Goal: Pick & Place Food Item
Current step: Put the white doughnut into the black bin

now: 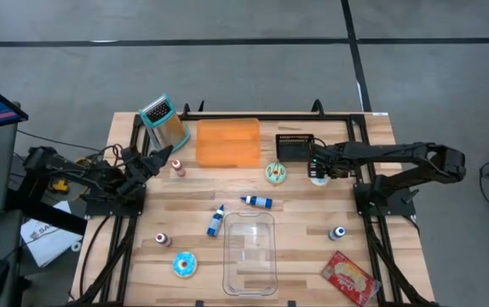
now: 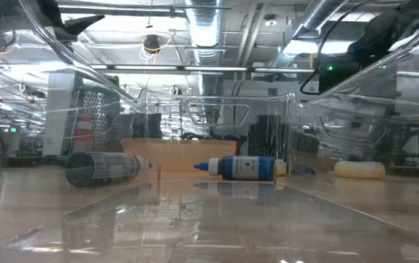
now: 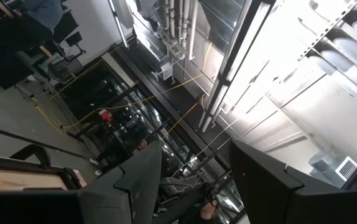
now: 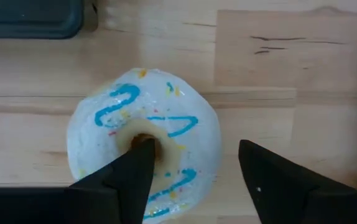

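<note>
Tabletop [image 4: 272, 68] — right pincer [image 4: 194, 171] spread, one finger over white donut's [image 4: 142, 140] hole.

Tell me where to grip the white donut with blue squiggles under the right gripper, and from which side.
Grip the ring of the white donut across one side, coming straight down from above. It lies flat on the wooden table, so one finger can drop into the centre hole and the other outside the rim. The right gripper is open above it, one fingertip already over the hole.
</note>
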Motion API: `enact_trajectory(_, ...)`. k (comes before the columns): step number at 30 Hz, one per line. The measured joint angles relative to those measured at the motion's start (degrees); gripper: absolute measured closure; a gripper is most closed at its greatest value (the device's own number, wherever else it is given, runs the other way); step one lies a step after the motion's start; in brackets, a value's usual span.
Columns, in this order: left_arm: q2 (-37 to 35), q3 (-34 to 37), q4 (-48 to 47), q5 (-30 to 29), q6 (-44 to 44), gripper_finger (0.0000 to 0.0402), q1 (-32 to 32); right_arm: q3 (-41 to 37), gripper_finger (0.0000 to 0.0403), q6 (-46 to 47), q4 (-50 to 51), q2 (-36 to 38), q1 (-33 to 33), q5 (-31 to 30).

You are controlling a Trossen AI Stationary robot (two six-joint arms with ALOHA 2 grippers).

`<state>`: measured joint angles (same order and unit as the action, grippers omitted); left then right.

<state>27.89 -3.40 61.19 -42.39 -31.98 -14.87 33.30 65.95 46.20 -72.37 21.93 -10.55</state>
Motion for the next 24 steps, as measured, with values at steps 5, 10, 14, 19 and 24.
enact_trajectory(5,0.4,0.0,0.6,0.0,0.0,0.0215,0.0,0.0,0.0248,-0.6,-0.2,0.0,0.0,0.0)
enact_trajectory(10,0.4,0.0,0.8,0.0,0.0,0.0215,0.0,0.0,0.0306,-2.1,-0.2,0.0,0.0,0.0)
enact_trajectory(14,0.4,0.0,0.8,0.0,0.0,0.0215,0.0,0.0,0.0331,-2.1,-0.2,0.4,-0.2,-0.1)
enact_trajectory(19,0.4,0.0,0.8,0.0,0.0,0.0215,0.0,0.0,0.0337,-1.4,-0.2,4.2,-2.2,0.0)
enact_trajectory(24,0.4,0.0,0.8,0.2,0.0,0.0215,0.0,0.5,0.0338,1.3,0.1,11.2,-4.2,-0.1)
